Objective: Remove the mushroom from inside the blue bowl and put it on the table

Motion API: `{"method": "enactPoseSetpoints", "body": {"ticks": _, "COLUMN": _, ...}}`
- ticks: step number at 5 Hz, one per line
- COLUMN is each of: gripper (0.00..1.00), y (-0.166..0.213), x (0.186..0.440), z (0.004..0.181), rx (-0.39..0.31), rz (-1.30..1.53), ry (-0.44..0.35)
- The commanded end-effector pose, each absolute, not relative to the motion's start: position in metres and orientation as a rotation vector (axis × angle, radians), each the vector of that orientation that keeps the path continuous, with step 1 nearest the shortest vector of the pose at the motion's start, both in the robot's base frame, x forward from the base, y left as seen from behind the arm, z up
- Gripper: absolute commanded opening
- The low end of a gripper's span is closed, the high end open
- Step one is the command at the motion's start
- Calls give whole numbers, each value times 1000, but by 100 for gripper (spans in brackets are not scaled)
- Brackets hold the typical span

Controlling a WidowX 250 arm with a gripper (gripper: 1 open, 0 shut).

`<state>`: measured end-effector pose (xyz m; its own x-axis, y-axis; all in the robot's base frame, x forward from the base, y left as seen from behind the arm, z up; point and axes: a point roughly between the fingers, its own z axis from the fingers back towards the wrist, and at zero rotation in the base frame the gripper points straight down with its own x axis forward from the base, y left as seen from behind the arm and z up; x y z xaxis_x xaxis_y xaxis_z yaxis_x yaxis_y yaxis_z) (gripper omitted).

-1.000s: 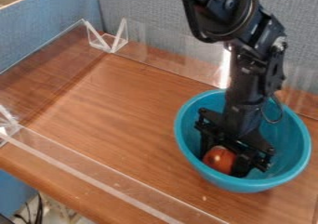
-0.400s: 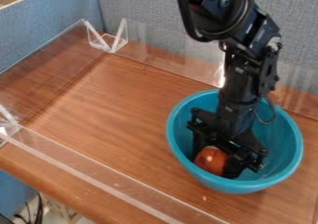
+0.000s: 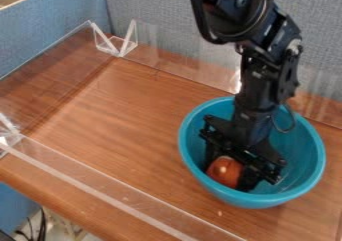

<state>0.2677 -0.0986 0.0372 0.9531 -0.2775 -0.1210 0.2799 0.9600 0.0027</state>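
1. The mushroom [image 3: 230,169] is sitting low inside the blue bowl [image 3: 305,155], its orange-brown cap showing near the bowl's front-left wall.
2. The gripper [image 3: 239,168] is reaching straight down into the blue bowl, and its jaws are standing closed around the mushroom; the cap is peeking out between the dark fingers, though the contact itself is partly hidden, so the grip seems firm rather than certain.
3. Compared with a second ago, the blue bowl is lying a little further left on the table [image 3: 120,115], apparently nudged by the arm as the fingers were settling; since the nearer earlier view nothing is moving.
4. That is suggesting the grasp is complete and the lift is not yet begun: the mushroom is not yet above the bowl's rim.
5. The next move is likely calling for a straight rise clear of the rim, then travel to the bare wood left of the blue bowl.
6. One risk is the bowl dragging along if the fingers are catching its wall.
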Motion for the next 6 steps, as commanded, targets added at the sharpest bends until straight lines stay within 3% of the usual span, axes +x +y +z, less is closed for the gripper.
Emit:
{"method": "enactPoseSetpoints", "body": {"ticks": 1, "gripper": 0, "y": -101, "x": 276, "z": 61, "rx": 8, "rz": -284, "ry": 37}}
{"method": "enactPoseSetpoints", "body": {"ticks": 4, "gripper": 0, "y": -105, "x": 277, "z": 64, "rx": 14, "rz": -286, "ry": 23}}
{"method": "enactPoseSetpoints", "body": {"ticks": 5, "gripper": 0, "y": -101, "x": 277, "z": 78, "rx": 7, "rz": -289, "ry": 0}}
{"method": "enactPoseSetpoints", "body": {"ticks": 6, "gripper": 0, "y": -79, "x": 279, "z": 114, "rx": 14, "rz": -252, "ry": -58}}
